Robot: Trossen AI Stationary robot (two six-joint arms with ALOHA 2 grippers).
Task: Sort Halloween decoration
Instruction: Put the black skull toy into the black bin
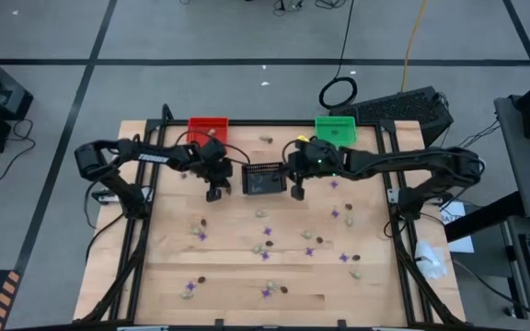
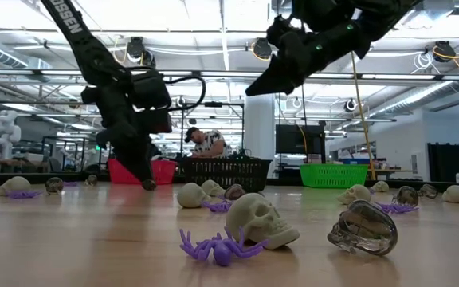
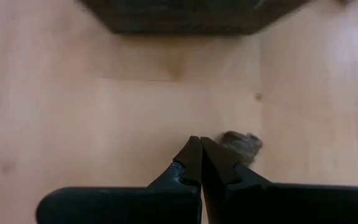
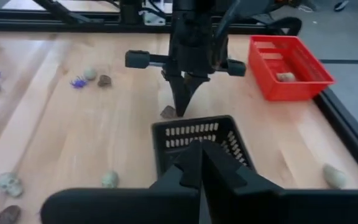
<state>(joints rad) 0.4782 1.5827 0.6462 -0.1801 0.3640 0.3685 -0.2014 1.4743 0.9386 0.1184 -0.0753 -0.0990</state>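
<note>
Pale wooden boards make up the desk [image 1: 168, 267], set on a grey floor crossed by dark tape lines, with a red basket [image 1: 209, 128] at about eleven o'clock on its far edge, a green basket [image 1: 336, 128] at about one o'clock, and a black basket [image 1: 263, 178] between them, slightly nearer the centre. The Halloween decoration [image 1: 267, 250] lies scattered over the near half of the desk, from about three o'clock round to eight: purple spiders, pale skulls and dark smoky skulls, most well apart from the baskets. One dark skull [image 3: 242, 143] sits alone just beside the tips of the left claw [image 1: 213, 194], near the nine o'clock side of the black basket; that claw is pinched narrow, tips together and holding nothing, and the piece lies to one side of it rather than between the fingers. The right claw [image 1: 296, 191] hangs at the three o'clock side of the black basket, also closed to a narrow point and empty. The step in hand seems to be gathering that stray dark skull. To do it well, the left claw would probably need to lift a little, spread its fingers wide, shift sideways until the skull is centred between them, then lower until the tips nearly touch the wood before closing, since so small and rounded a piece could squirt away.
</note>
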